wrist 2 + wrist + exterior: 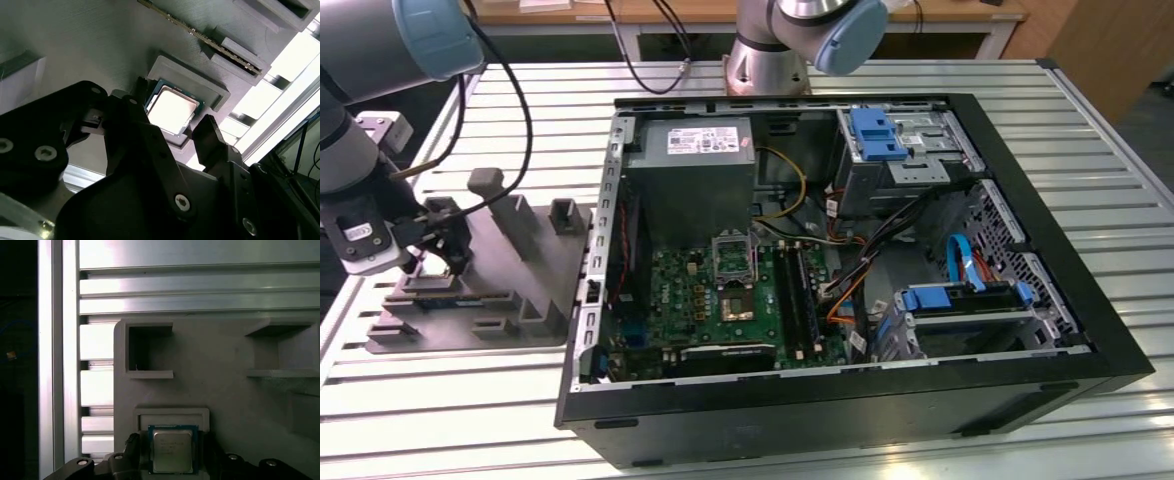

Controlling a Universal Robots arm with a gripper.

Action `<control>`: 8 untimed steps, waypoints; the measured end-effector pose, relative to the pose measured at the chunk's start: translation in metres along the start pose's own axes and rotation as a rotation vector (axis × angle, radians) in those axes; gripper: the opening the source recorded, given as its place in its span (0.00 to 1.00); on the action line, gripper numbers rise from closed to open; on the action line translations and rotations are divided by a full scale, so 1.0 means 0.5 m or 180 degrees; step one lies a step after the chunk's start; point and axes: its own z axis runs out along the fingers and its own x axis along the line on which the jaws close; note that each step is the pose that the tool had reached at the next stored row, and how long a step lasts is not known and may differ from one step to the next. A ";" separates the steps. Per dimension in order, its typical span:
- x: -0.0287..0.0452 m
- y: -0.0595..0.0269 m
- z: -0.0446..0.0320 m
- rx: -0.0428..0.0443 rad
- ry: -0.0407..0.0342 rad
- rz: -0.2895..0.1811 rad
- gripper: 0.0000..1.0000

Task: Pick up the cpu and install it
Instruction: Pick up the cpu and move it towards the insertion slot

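Note:
The cpu [172, 109] [172, 450], a small square chip with a pale metal top, lies flat in a shallow recess of the grey plastic fixture [520, 260] on the exterior view's left. My gripper [436, 265] [170, 122] [171, 446] is lowered over that recess and is open. Its black fingers [212, 137] stand on either side of the chip, with a little room showing between them and its edges. The dark metal-framed socket [738, 300] sits on the green motherboard inside the computer case, well away on the exterior view's right.
The open computer case [1067, 330] holds a power supply [700, 165], cables and blue drive brackets. The fixture has raised posts [486, 185] and slots around the gripper. A second arm's base [767, 60] stands behind the case. Everything rests on a slatted aluminium table [454, 400].

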 end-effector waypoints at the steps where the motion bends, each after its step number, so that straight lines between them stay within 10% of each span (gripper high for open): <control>1: 0.000 0.000 0.000 0.0000 0.0000 0.0000 0.64; 8: 0.000 0.000 0.000 -0.0001 -0.0001 -0.0002 0.56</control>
